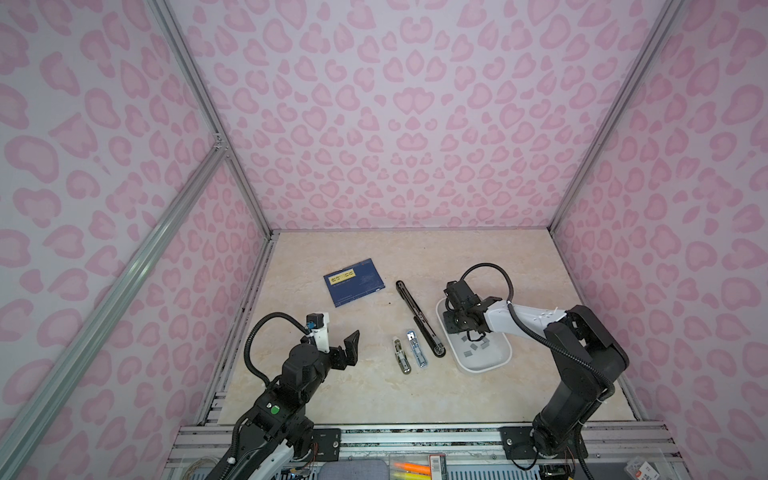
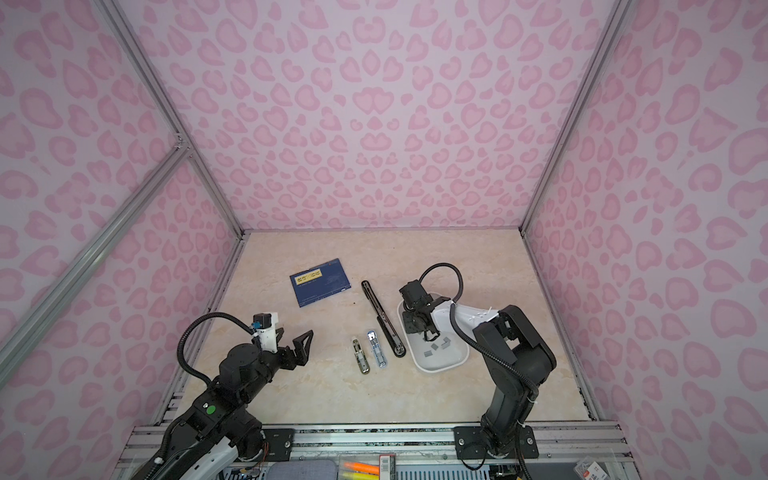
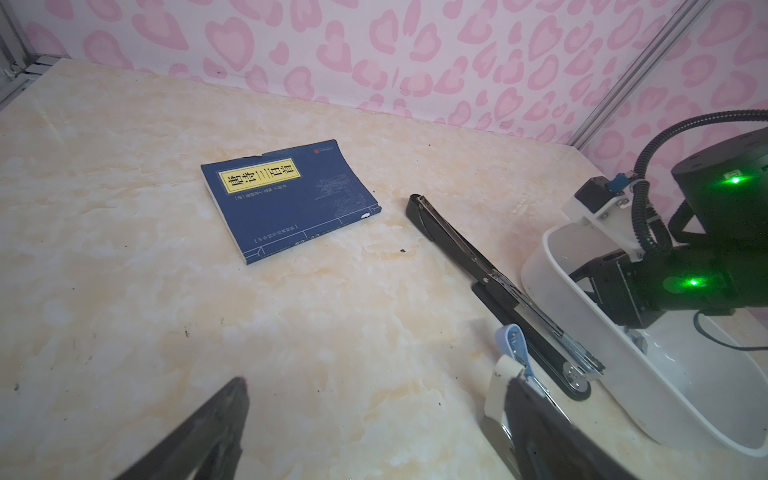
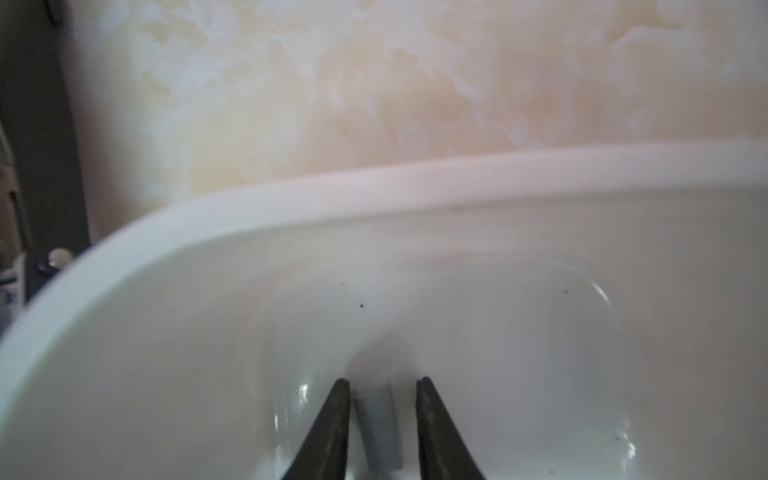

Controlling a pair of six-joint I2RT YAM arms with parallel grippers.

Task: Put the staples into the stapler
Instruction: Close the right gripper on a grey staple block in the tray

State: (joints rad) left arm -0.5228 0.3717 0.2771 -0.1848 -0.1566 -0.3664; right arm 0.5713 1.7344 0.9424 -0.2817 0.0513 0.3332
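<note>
Your right gripper (image 4: pixel 383 380) is down inside the white tray (image 1: pixel 482 369), at its far end. Its jaws are a narrow way apart and not clamped: one grey staple strip (image 4: pixel 378 419) lies flat between the black fingers (image 4: pixel 332 428), and a sliver of tray floor shows between it and one of them. The other staples (image 1: pixel 468 353) lie loose on the tray floor nearer you, small flat grey rectangles. Mind the raised rim (smooth, glossy plastic, rounded corners); it curves up close around the fingers.

Your left gripper (image 3: pixel 374 380) hovers over the table (image 1: pixel 415 399) near its left edge, jaws spread wide with nothing between them.

For room: the cream, marble-patterned top is bare across the front and along the back. The middle is tight. The long black stapler (image 1: pixel 417 318) lies hinged open on a diagonal, metal channel upward, its near end just beside the tray's rim; I cannot tell whether they touch. Left of it lie two small ones, side by side but apart: a pale blue stapler (image 1: pixel 417 349) and an olive stapler (image 1: pixel 402 356). Between the left claw and the small staplers there is a clear lane of tabletop. A blue paperback (image 1: pixel 354 281) with a yellow title label lies flat toward the back left. Pink heart-print walls (image 1: pixel 395 124) close three sides, and aluminium rails (image 1: pixel 415 434) run along the front edge.
</note>
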